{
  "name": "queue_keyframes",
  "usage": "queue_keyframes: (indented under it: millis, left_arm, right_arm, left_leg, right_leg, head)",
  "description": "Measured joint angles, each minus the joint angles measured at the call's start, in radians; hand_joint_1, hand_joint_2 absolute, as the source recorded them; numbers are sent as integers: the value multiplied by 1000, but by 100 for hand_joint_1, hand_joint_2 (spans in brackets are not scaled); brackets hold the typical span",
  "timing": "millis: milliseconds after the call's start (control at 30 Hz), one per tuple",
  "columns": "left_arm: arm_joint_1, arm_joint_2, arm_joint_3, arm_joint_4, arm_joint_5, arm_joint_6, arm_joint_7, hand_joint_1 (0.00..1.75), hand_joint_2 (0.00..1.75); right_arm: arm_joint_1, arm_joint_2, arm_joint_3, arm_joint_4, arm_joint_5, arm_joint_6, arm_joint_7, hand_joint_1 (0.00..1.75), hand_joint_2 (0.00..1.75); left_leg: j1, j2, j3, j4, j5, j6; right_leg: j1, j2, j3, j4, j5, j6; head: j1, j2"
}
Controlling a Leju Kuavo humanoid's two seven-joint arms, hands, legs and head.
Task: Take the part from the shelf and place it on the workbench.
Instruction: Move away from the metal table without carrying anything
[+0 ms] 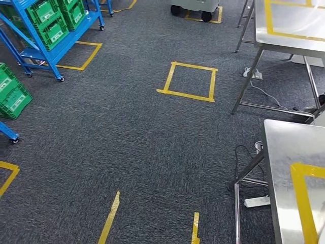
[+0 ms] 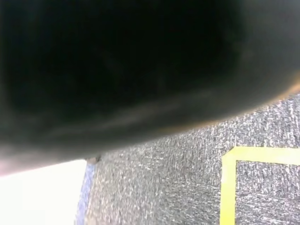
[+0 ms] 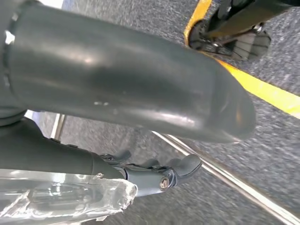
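The right hand [image 3: 134,93] is seen from its wrist camera, with the thick grey thumb lying across the view and the darker fingers [image 3: 176,166] stretched out beside it. The part [image 3: 71,199], wrapped in crinkled clear plastic, is held against those fingers, above the floor and off both the shelf and the table. Past the hand, a yellow tape line [image 3: 268,93] and a bright metal rail [image 3: 229,178] are seen on the grey carpet. In the left wrist view a dark, blurred mass lies close to the lens, so whether the left hand is released, clenched or grasping anything cannot be told; beyond the mass a corner of yellow tape [image 2: 229,187] is seen on the carpet.

In the head view the grey carpeted floor [image 1: 134,152] is marked nearest by two short yellow strips [image 1: 109,217]. To the right, the corner of a steel table [image 1: 280,168] is seen, with a yellow tape outline [image 1: 302,203] on its top and a white power strip [image 1: 257,202] on the floor beside its leg. Farther off, near the middle of the floor, a square of yellow tape [image 1: 188,81] is laid. A second steel table [image 1: 291,25] stands behind it to the right, also edged with yellow tape. At the far left a blue wheeled shelf [image 1: 57,51] is loaded with green crates [image 1: 54,23], and another green crate [image 1: 13,96] is seen at the left edge, nearer than the shelf. A pale unit on dark wheels [image 1: 195,7] stands farthest away, over a yellow floor mark
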Motion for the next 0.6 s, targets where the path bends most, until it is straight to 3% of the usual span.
queue_keyframes:
  millis: [33,100,167,200,300,333,400,467,533,600]
  left_arm:
    - [-1,0,-2,0,2,0,0,0,0]
    - [1,0,-5,0,8,-3,-2,0,0]
    - [4,1,-6,0,22,-17,-17,0,0]
    - [5,2,-6,1,29,-27,-32,0,0]
    - [9,4,-10,3,37,-54,-90,0,0]
    - [10,4,-11,4,37,-60,-106,0,0]
    - [11,4,-15,6,37,-67,-123,0,0]
    - [11,4,-19,6,37,-69,-128,0,0]
    - [11,4,-20,7,33,-72,-135,0,0]
    - [11,4,-20,8,21,-78,-143,0,0]
  right_arm:
    - [0,0,0,0,0,0,0,0,0]
    - [-2,0,0,1,-1,1,-1,0,0]
    - [-6,-1,-1,2,-3,2,-4,0,0]
    - [-8,-1,-3,3,-4,2,-6,0,0]
    - [-13,-1,-11,12,-6,3,-8,0,0]
    - [-15,-1,-15,15,-6,3,-8,0,0]
    - [-17,-1,-21,19,-6,3,-8,0,0]
    - [-17,-1,-24,21,-7,3,-8,0,0]
    - [-18,-1,-27,23,-7,2,-8,0,0]
    - [-19,-2,-32,24,-6,1,-8,0,0]
  left_leg:
    - [-1,-13,0,3,-2,-5]
    - [-2,-30,-6,6,-2,-17]
    - [1,-42,-9,3,2,-29]
    - [2,-44,-8,0,6,-23]
    - [-2,-41,-5,-6,10,15]
    - [-2,-40,-4,-7,9,20]
    - [0,-39,-3,-9,11,18]
    - [2,-38,-2,-11,12,4]
    - [6,-38,-2,-13,11,-24]
    - [8,-38,-3,-13,10,-42]
  right_leg:
    - [-3,21,26,-66,29,-2]
    - [-5,50,53,-130,46,-6]
    - [-3,43,58,-139,45,-14]
    - [-3,40,61,-143,47,-15]
    - [-4,36,66,-154,52,-13]
    - [-2,36,66,-153,52,-15]
    - [1,36,66,-152,51,-18]
    - [4,36,66,-150,51,-22]
    - [6,36,64,-148,49,-25]
    - [6,36,63,-145,48,-27]
  head:
    - [0,0]
    - [0,0]
    - [0,0]
    - [0,0]
    - [-5,0]
    - [-7,0]
    - [-7,0]
    - [-7,0]
    - [-7,0]
    - [-6,0]
